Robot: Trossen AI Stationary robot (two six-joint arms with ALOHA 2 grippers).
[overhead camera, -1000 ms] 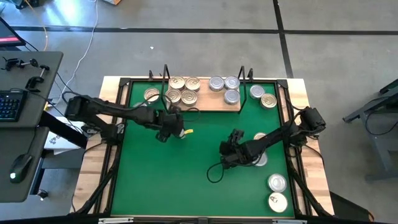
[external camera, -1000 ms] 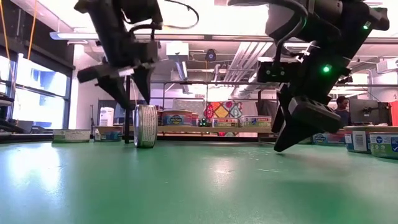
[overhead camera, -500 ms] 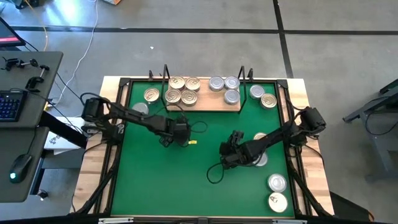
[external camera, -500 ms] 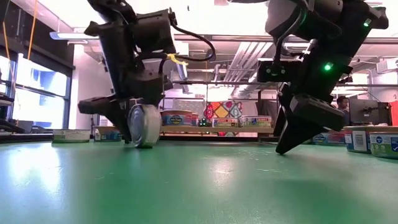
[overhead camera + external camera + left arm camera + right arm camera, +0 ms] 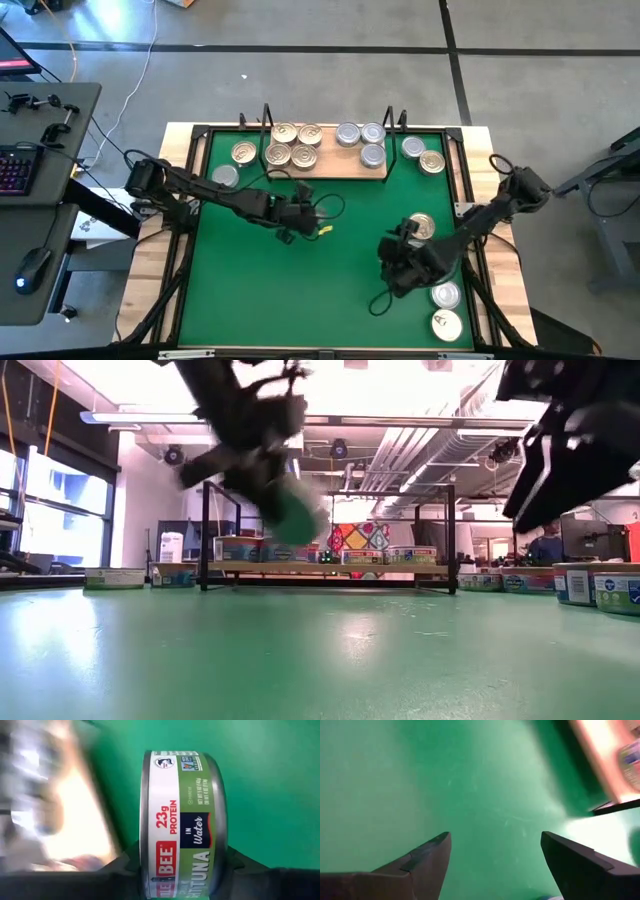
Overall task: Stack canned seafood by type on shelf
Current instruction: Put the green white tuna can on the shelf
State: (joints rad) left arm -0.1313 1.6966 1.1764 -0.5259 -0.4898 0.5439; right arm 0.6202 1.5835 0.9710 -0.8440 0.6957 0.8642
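My left gripper [image 5: 298, 214] is over the middle of the green mat, shut on a tuna can [image 5: 182, 820] with a white and green label. In the low view the can [image 5: 296, 512] hangs tilted above the mat. My right gripper [image 5: 402, 266] hovers open over the mat's near right part, with only bare mat between its fingers [image 5: 427, 857]. The shelf [image 5: 335, 166] is a wooden board at the far edge. Gold-lidded cans [image 5: 292, 145] rest on its left part and silver-lidded cans [image 5: 362, 141] on its right part. My left gripper pinches the can between its two fingers, one on each flat end [image 5: 144, 870]. The labelled side wall faces the wrist camera. The fingers reach in from the table's left. The can is lifted clear of the mat and tilted.
Loose cans lie on the mat left of the shelf [image 5: 243, 152] [image 5: 225, 176] and right of it [image 5: 422, 154]. Others lie by my right gripper [image 5: 421, 227] and at the near right corner [image 5: 446, 308]. Black wire uprights [image 5: 267, 125] stand at the shelf's ends. The mat's near left part is free.
My left gripper has come down around a can standing on its rim on the mat, shut on it and lifted it clear, moving toward the table's right. The can now hangs tilted. My right gripper has moved toward the near right corner and risen, staying open.
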